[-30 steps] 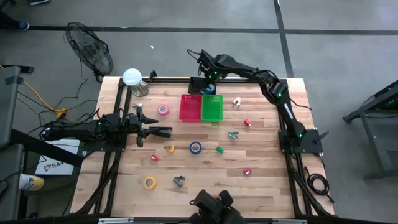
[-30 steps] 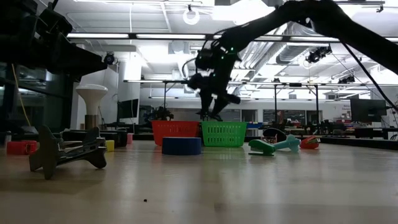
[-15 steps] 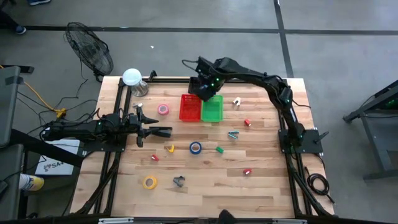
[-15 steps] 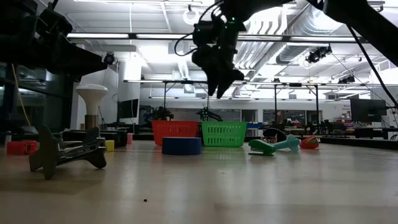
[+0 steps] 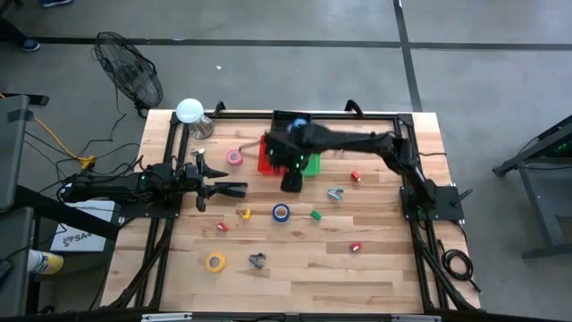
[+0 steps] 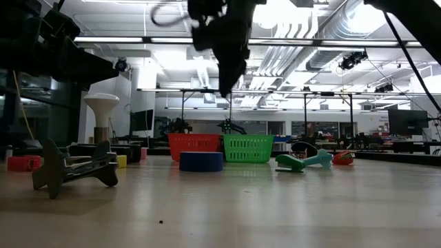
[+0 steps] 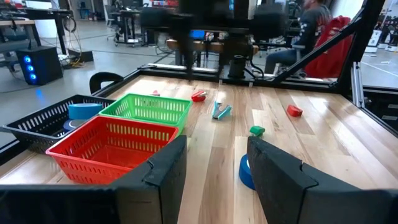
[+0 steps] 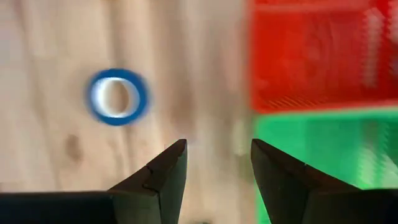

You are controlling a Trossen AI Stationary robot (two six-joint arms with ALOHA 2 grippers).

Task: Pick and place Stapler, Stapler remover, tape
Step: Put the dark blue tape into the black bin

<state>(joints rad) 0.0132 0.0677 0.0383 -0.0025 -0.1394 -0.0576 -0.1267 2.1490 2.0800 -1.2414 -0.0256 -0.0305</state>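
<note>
A pale wooden table (image 5: 375,268) with a black frame carries a scatter of small things. Toward the far edge a red basket (image 5: 268,159) and a green basket (image 5: 309,162) sit side by side, touching, with a black tray (image 7: 43,121) just behind them. A pink tape roll (image 5: 234,157) lies left of the red basket. Mid-table lies a blue tape roll (image 5: 281,212), a small green piece (image 5: 315,215) to its right. A yellow tape roll (image 5: 214,262) lies near the front left, a grey metal claw (image 5: 257,260) beside it. Small red pieces (image 5: 355,247) lie on the right half.
</note>
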